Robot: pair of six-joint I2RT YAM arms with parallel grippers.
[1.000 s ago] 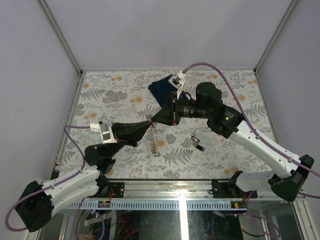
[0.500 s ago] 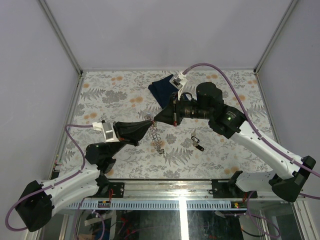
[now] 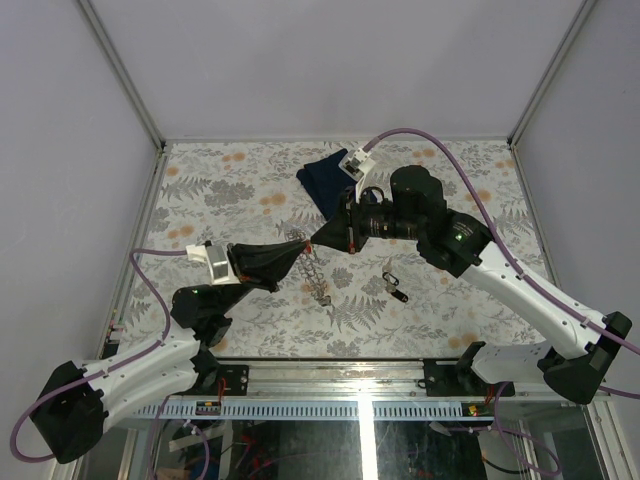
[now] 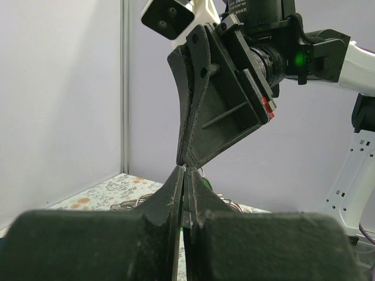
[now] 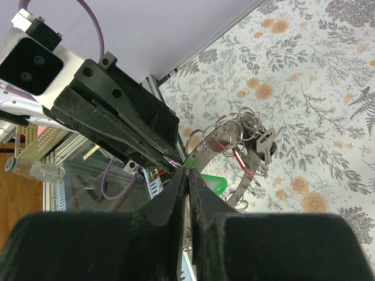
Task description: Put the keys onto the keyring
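Note:
The keyring point(image 3: 316, 277) is a silvery linked loop hanging from where both gripper tips meet above the table's middle. My left gripper point(image 3: 299, 245) is shut on its upper end, and my right gripper point(image 3: 313, 241) is shut on it tip to tip from the other side. In the right wrist view the keyring point(image 5: 229, 130) shows several rings on a metal band, with a green key head point(image 5: 217, 186), a red one point(image 5: 239, 161) and a black-headed key point(image 5: 265, 140) on it. My right gripper point(image 5: 188, 171) meets the left gripper point(image 5: 117, 120). In the left wrist view my left gripper point(image 4: 185, 171) touches the right gripper point(image 4: 220, 105). Loose keys point(image 3: 394, 281) lie on the table.
A dark blue folded cloth point(image 3: 323, 180) lies at the back of the floral table point(image 3: 220, 190), behind the right wrist. Metal frame posts stand at the back corners, and a rail point(image 3: 330, 375) runs along the near edge.
The left gripper has moved slightly right, still meeting the right gripper's tip. The hanging keyring has swung a little to the right with it.

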